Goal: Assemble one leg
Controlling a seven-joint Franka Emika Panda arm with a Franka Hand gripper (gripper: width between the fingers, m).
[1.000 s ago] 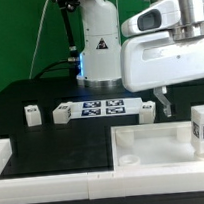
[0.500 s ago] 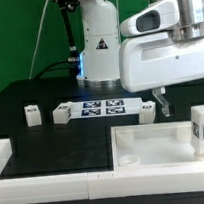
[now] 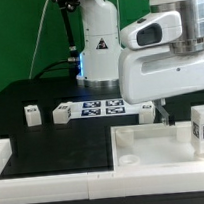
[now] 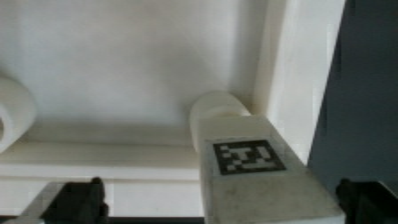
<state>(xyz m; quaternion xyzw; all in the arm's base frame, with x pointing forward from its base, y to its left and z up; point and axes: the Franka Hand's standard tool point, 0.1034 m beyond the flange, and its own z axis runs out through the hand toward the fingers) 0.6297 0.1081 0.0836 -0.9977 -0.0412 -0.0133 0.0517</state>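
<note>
Tool [image 3: 161,113] hangs pointing straight down, jaws wide apart and empty, straddling the leg [image 4: 246,150].

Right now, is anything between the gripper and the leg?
Nothing visible. In the wrist view the leg sits straight ahead of the open gripper, between its fingers. A white rim runs close beside the leg.
</note>
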